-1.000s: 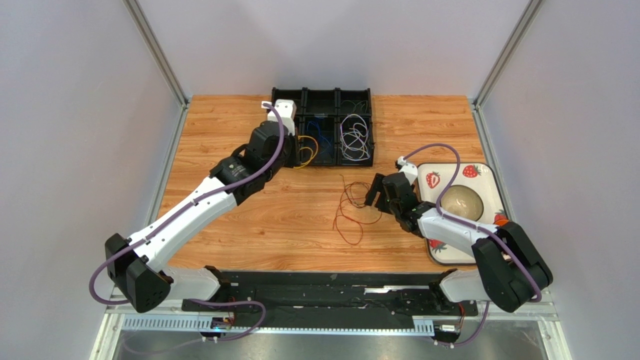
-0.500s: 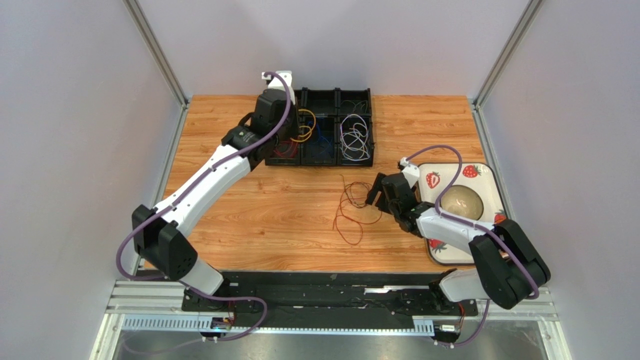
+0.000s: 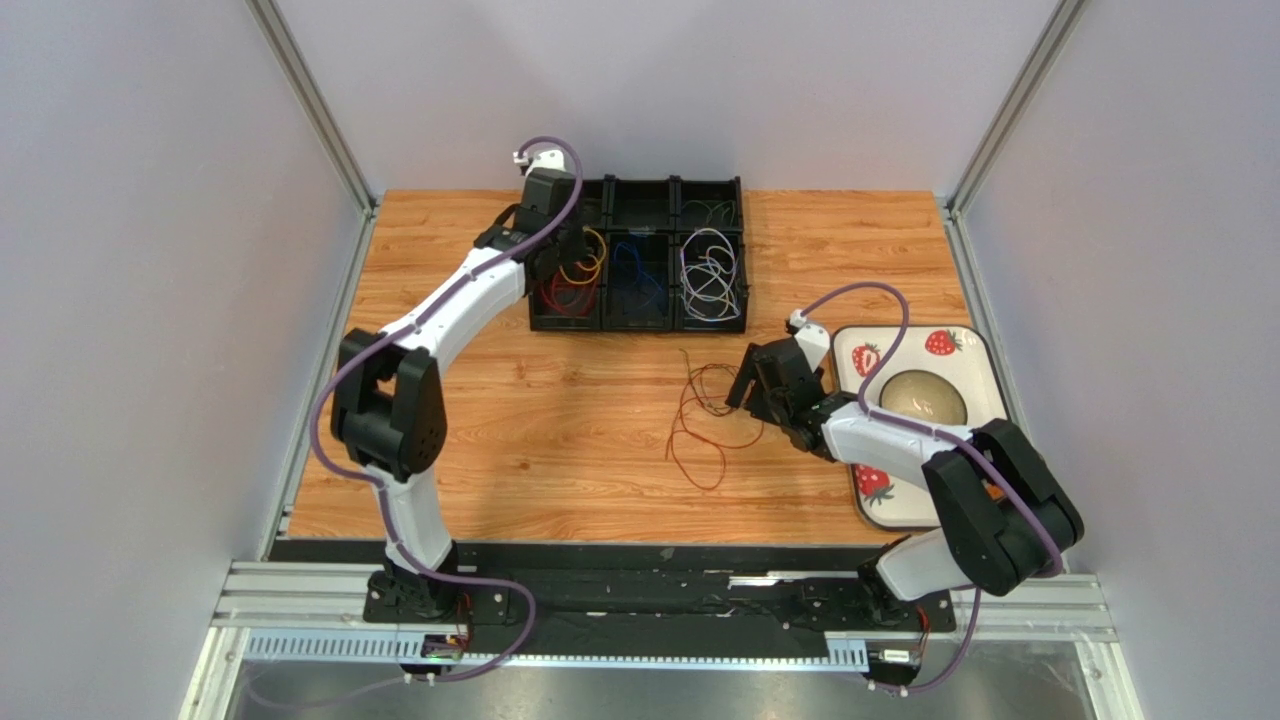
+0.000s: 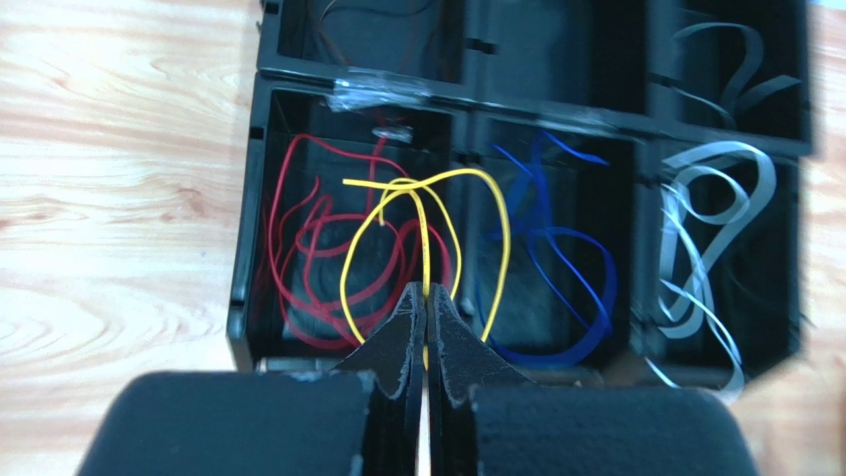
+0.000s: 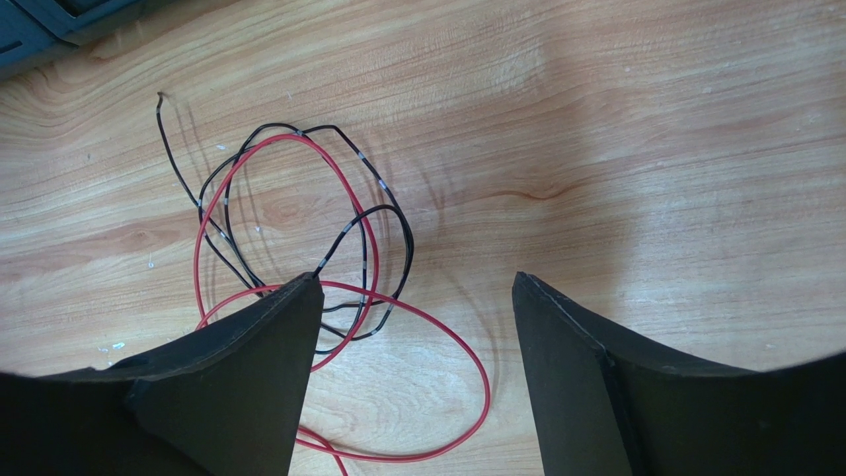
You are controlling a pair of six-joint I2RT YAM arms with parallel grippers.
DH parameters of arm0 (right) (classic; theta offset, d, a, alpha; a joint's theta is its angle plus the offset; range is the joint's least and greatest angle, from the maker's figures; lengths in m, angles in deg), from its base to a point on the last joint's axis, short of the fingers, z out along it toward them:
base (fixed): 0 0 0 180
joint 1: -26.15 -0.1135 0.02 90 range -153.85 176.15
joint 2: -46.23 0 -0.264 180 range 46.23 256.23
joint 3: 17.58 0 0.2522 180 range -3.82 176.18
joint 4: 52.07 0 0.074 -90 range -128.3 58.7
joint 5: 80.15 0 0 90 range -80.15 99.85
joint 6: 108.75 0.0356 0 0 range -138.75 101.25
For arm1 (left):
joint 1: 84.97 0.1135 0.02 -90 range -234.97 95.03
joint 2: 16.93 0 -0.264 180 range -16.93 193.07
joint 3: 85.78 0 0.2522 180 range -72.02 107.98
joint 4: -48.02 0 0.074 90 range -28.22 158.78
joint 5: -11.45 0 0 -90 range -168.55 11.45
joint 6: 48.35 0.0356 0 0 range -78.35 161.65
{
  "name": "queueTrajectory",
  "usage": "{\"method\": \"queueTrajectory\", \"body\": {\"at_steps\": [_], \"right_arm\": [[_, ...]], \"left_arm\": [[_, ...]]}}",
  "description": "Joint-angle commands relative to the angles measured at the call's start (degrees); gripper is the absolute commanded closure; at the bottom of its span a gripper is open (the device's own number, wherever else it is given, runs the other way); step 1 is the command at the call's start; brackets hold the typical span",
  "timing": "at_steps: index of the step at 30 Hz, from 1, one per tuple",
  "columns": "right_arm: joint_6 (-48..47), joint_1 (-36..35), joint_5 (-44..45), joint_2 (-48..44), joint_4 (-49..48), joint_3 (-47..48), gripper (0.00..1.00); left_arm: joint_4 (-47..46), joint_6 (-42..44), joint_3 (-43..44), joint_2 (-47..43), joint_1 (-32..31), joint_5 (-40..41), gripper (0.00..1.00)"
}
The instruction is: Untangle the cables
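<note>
Two cables (image 5: 343,180) are partly hidden, lower left, by the spread right gripper (image 5: 417,286); yellow cable (image 4: 501,238) seemingly pinched by left gripper (image 4: 427,302).

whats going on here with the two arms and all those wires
The arms seem to be sorting cables by colour. The left gripper is shut on a yellow cable and holds it over the black tray. The tray's compartments already hold red cables, blue cables and white cables. The right gripper hangs open above a tangle on the table: a loose red cable looped with a dark cable.
</note>
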Motion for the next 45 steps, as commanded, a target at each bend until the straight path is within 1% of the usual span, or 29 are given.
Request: {"method": "queueTrajectory", "body": {"at_steps": [1,4,7,8,9,10,12,13,15,20,23,26,27,29,30,34,36,39,41,42,44,45], "right_arm": [[-0.1,-0.5,0.4,-0.9,-1.9,0.4,0.26],[0.0,-0.5,0.5,-0.7,-1.8,0.6,0.27],[0.0,-0.8,1.0,-0.6,-1.7,0.7,0.27],[0.1,-0.9,1.2,-0.6,-1.7,0.8,0.27],[0.1,-1.1,1.5,-0.6,-1.5,0.9,0.27],[0.0,-1.2,1.5,-0.5,-1.5,0.9,0.27],[0.0,-1.4,1.9,-0.6,-1.6,0.9,0.27],[0.0,-1.5,2.1,-0.7,-1.5,0.8,0.27],[0.0,-1.8,2.5,-0.7,-1.6,0.9,0.27],[0.0,-2.1,3.4,-0.4,-1.1,1.2,0.27],[0.6,-2.3,4.4,-0.8,-0.8,1.1,0.27],[1.2,-2.5,5.8,-3.0,-2.0,-1.2,0.27],[1.6,-2.4,6.2,-4.7,-3.0,-1.9,0.28],[2.5,-2.5,8.1,-6.4,-3.5,-4.0,0.27],[3.1,-2.5,8.5,-7.9,-4.2,-4.8,0.27],[3.3,-2.5,8.7,-9.5,-5.6,-6.4,0.26],[3.3,-2.5,8.9,-9.6,-4.8,-6.3,0.26],[4.1,-2.4,9.7,-9.8,-4.3,-6.3,0.26],[4.3,-2.5,10.1,-9.8,-4.9,-6.5,0.26],[3.9,-2.5,9.7,-9.0,-5.4,-6.0,0.27],[2.7,-2.4,9.3,-7.5,-3.5,-3.8,0.27],[2.6,-2.5,9.5,-6.0,-1.9,-2.4,0.28]], "left_arm": [[-1.5,-4.5,6.1,4.2,3.2,-3.9,1.00],[-2.2,-5.5,6.0,5.4,4.3,-5.3,1.00],[-2.5,-4.8,5.9,5.5,4.3,-5.0,1.00],[-2.5,-4.7,5.8,5.5,4.3,-5.3,0.98],[-2.5,-4.5,5.9,5.4,4.3,-5.4,0.94],[-2.7,-4.1,5.8,5.1,4.3,-6.3,0.72],[-3.5,-3.5,5.3,4.4,4.2,-7.4,0.48],[-4.3,-3.3,4.4,3.4,4.2,-8.3,0.45],[-5.0,-2.9,3.3,2.2,4.1,-9.0,0.33],[-5.9,-1.4,-1.1,-3.6,3.1,-7.8,0.32],[-5.1,0.8,-3.1,-6.7,1.0,-6.1,0.33],[-4.5,3.0,-5.9,-9.4,-2.6,-3.7,0.37],[-4.7,3.3,-7.1,-10.1,-4.7,-2.9,0.38],[-6.3,4.0,-11.2,-12.0,-7.0,-2.1,0.38],[-6.5,4.6,-12.5,-12.3,-9.4,-1.8,0.39],[-8.3,5.4,-19.6,-14.9,-14.9,-0.2,0.40],[-9.5,5.7,-22.4,-15.1,-17.7,-0.6,0.40],[-13.0,6.0,-24.9,-13.4,-20.4,-4.2,0.42],[-15.0,5.9,-25.7,-12.3,-21.5,-4.4,0.42],[-16.5,5.4,-26.7,-11.4,-22.3,-5.4,0.44],[-18.7,4.7,-28.3,-10.9,-23.0,-6.1,0.45],[-21.6,3.9,-30.2,-10.6,-23.6,-6.8,0.46]]}}
